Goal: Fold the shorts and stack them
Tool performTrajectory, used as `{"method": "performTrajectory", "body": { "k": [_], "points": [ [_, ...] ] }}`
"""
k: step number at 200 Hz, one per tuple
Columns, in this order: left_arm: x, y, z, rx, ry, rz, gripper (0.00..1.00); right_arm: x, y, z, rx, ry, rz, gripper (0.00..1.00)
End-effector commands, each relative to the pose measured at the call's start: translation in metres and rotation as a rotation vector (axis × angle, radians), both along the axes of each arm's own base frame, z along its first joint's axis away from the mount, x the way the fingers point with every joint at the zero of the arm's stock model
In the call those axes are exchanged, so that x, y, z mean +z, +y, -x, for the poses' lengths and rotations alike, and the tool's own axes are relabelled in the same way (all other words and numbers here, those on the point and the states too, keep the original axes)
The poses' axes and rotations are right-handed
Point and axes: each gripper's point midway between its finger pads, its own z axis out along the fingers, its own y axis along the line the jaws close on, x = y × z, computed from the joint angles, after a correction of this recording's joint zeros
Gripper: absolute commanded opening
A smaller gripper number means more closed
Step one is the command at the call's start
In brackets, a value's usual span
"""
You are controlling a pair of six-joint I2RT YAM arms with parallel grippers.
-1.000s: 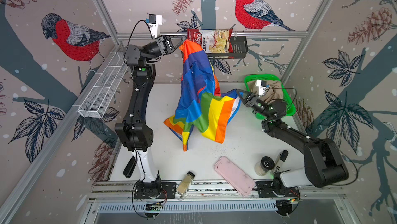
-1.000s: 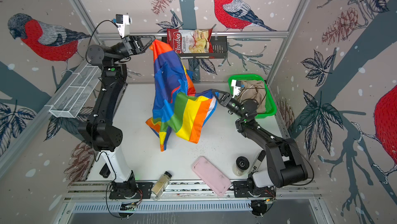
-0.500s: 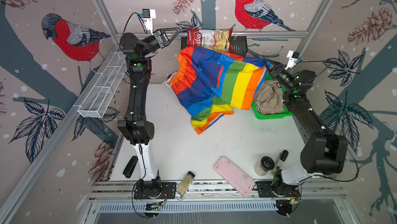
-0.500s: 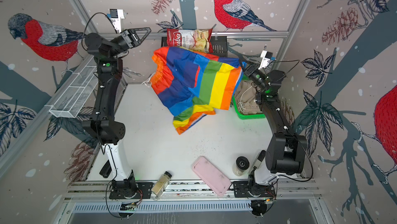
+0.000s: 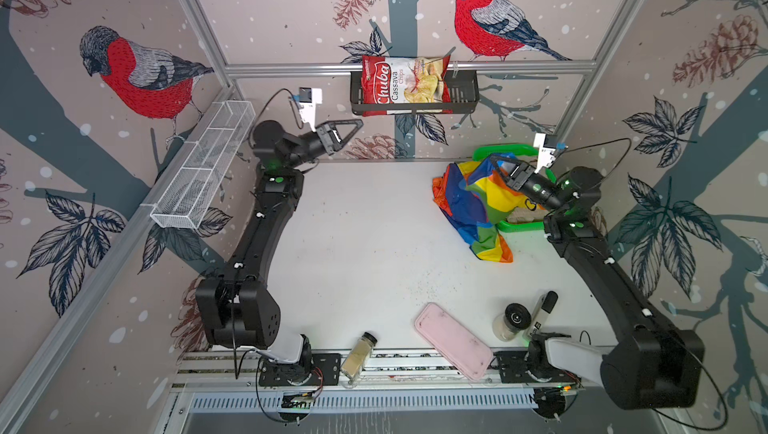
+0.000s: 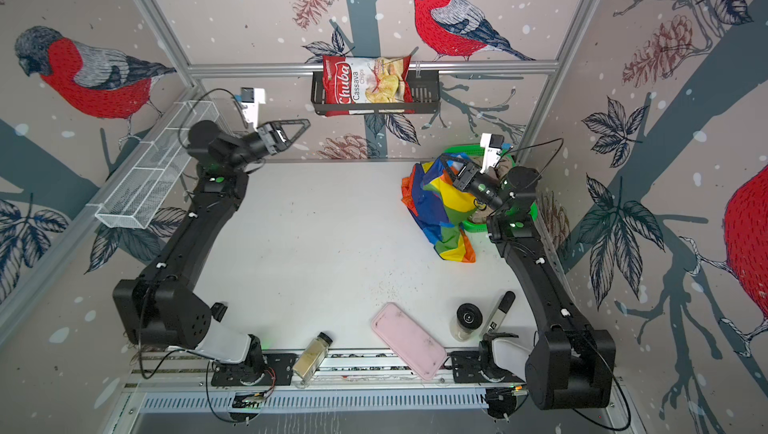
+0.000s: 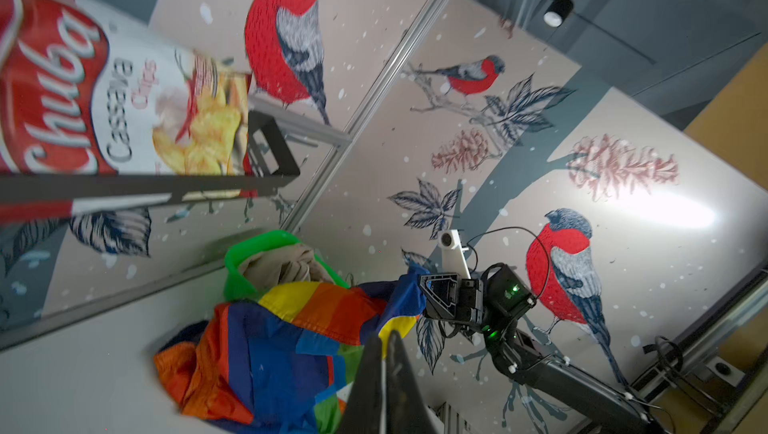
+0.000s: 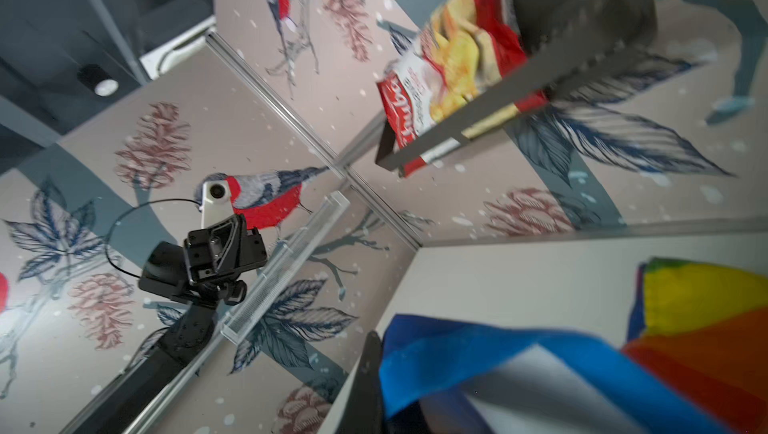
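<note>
Spreading the thin rainbow colour-block shorts [image 5: 469, 203] flat looks like the step in hand. They lie bunched at the right of both top views, half over the rim of the green plastic mesh basket [image 5: 505, 148] and half on the white surface [image 5: 374, 244]. The right claw [image 5: 496, 160] is clamped on a blue edge of them. The left claw [image 5: 357, 123] hangs empty at the upper left, its fingers close together; whether they fully meet cannot be told.

To do this well, the free arm would likely need a second corner of the waistband. The pair could then draw the cloth taut toward the bare centre, well away from the basket. Thin fabric like this will probably slip and crease.

The plain beige shorts [image 7: 282, 267] sit crumpled inside the basket.

Along the lower edge lie a pink flat case [image 5: 453, 344], a spice jar [image 5: 358, 355], a black-capped jar [image 5: 511, 321] and a marker [image 5: 540, 313]. Bird-patterned walls carry a white wire tray [image 5: 203, 170] and a black shelf [image 5: 461, 93] holding a red chips bag [image 5: 399, 82].
</note>
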Motion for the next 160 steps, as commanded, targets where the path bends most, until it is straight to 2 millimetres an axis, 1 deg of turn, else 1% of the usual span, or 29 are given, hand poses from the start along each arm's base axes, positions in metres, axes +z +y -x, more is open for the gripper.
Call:
{"method": "performTrajectory", "body": {
  "k": [1, 8, 12, 26, 40, 55, 68, 71, 78, 86, 90, 101, 123, 140, 160],
  "points": [
    [-0.076, -0.032, -0.011, 0.051, 0.098, -0.171, 0.34, -0.014, -0.002, 0.008, -0.003, 0.002, 0.049, 0.00],
    [-0.095, -0.043, -0.013, 0.038, 0.143, -0.193, 0.44, -0.016, -0.001, 0.012, 0.005, 0.005, 0.052, 0.00],
    [-0.106, -0.048, -0.016, 0.032, 0.173, -0.199, 0.48, -0.016, -0.001, 0.016, 0.009, 0.004, 0.053, 0.00],
    [-0.135, -0.063, -0.030, 0.021, 0.267, -0.206, 0.56, -0.018, -0.002, 0.028, 0.004, 0.005, 0.064, 0.00],
    [-0.156, -0.075, -0.048, 0.030, 0.337, -0.210, 0.64, -0.025, -0.008, 0.037, -0.028, 0.023, 0.087, 0.00],
    [-0.169, -0.094, -0.068, 0.037, 0.372, -0.221, 0.71, -0.036, -0.018, 0.046, -0.070, 0.056, 0.104, 0.00],
    [-0.179, -0.114, -0.084, 0.027, 0.395, -0.240, 0.74, -0.048, -0.033, 0.053, -0.120, 0.104, 0.095, 0.00],
    [-0.178, -0.119, -0.087, 0.023, 0.393, -0.242, 0.75, -0.051, -0.037, 0.054, -0.133, 0.116, 0.091, 0.00],
    [-0.186, -0.131, -0.094, 0.012, 0.406, -0.251, 0.76, -0.058, -0.047, 0.057, -0.165, 0.146, 0.077, 0.00],
    [-0.193, -0.145, -0.100, -0.001, 0.415, -0.261, 0.77, -0.068, -0.056, 0.060, -0.197, 0.178, 0.066, 0.00],
    [-0.192, -0.152, -0.102, -0.006, 0.412, -0.262, 0.78, -0.074, -0.060, 0.061, -0.215, 0.196, 0.062, 0.00],
    [-0.205, -0.170, -0.109, -0.022, 0.435, -0.274, 0.80, -0.090, -0.071, 0.062, -0.256, 0.254, 0.071, 0.00],
    [-0.230, -0.199, -0.115, -0.048, 0.472, -0.301, 0.83, -0.120, -0.079, 0.066, -0.264, 0.356, 0.084, 0.00],
    [-0.249, -0.216, -0.120, -0.046, 0.493, -0.331, 0.85, -0.128, -0.080, 0.068, -0.247, 0.384, 0.070, 0.00],
    [-0.266, -0.225, -0.132, -0.028, 0.517, -0.339, 0.86, -0.132, -0.083, 0.069, -0.250, 0.400, 0.068, 0.00]
  ]
}}
